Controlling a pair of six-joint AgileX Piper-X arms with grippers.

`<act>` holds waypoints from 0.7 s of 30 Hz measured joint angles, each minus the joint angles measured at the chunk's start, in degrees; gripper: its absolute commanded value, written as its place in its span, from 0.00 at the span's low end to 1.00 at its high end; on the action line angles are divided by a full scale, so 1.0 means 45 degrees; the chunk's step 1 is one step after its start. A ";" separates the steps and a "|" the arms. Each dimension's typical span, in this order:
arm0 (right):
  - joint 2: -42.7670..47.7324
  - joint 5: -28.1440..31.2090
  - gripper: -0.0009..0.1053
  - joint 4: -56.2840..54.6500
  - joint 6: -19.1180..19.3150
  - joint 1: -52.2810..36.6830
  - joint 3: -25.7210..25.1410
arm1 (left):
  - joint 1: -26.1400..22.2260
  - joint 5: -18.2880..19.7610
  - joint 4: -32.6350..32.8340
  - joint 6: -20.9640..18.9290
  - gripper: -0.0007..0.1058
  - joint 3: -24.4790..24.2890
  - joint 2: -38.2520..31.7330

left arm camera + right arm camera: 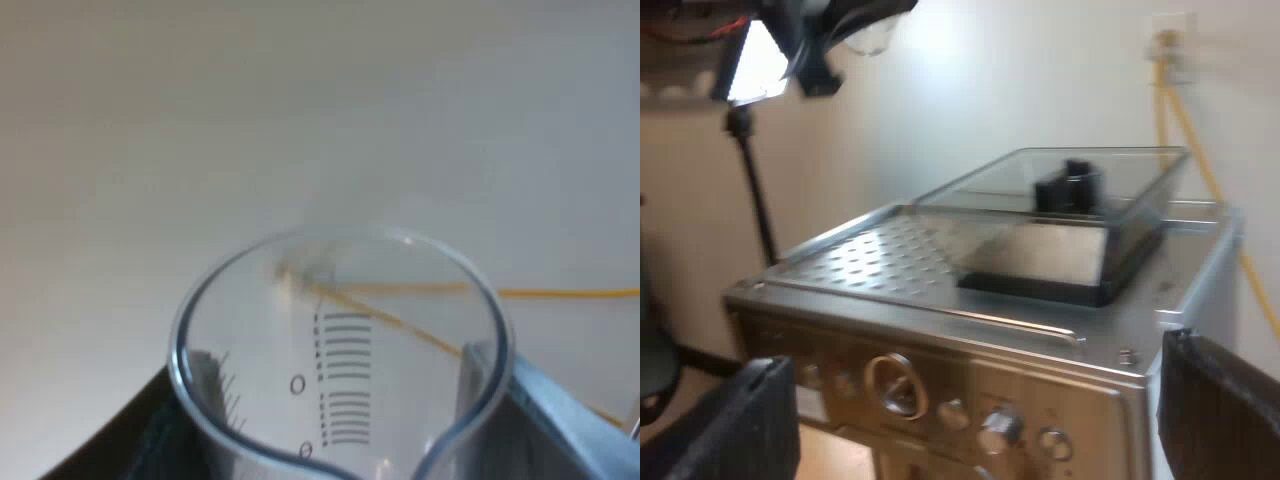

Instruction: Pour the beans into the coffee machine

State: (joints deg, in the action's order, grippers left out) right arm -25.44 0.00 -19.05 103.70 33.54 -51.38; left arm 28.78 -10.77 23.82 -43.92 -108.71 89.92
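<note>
My left gripper [340,445] is shut on a clear measuring glass [340,330] with printed scale lines, one finger [545,405] on each side of it. I look into its mouth and see no beans inside, with a pale wall behind. The steel espresso machine [940,385] stands in front of my right gripper [980,430], whose black fingers [735,430] are wide apart and hold nothing. The machine's clear bean hopper [1060,215] sits on its top with a dark part inside. High above the machine's perforated top plate hangs my left gripper [835,30] with the glass [872,38].
Round knobs [895,385] line the machine's front panel. A yellow cable [1185,130] runs down the wall behind the hopper. A lamp panel [755,65] on a black stand [750,180] is beyond the machine, under the far gripper.
</note>
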 measured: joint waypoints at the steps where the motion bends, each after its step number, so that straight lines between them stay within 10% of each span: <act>1: 0.0000 0.0000 0.75 0.0000 0.0000 0.0000 0.0000 | 0.0000 -0.0202 0.0070 -0.0468 0.25 0.0000 -0.0077; 6: 0.0000 -0.1038 0.75 0.0000 0.0000 0.0000 0.0000 | 0.0000 -0.0596 0.1817 -0.3858 0.25 0.0000 -0.0820; 16: 0.0000 -0.2250 0.75 0.0000 0.0000 0.0000 0.0000 | -0.0024 -0.0489 0.3948 -0.6602 0.25 0.0069 -0.1466; 21: 0.0000 -0.3290 0.75 -0.0078 0.0000 0.0000 0.0000 | -0.0024 0.0471 0.4223 -0.8796 0.25 0.1839 -0.2946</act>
State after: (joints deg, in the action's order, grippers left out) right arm -25.44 -14.81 -19.40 103.70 33.54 -51.38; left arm 28.67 -8.65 42.83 -83.50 -100.43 76.66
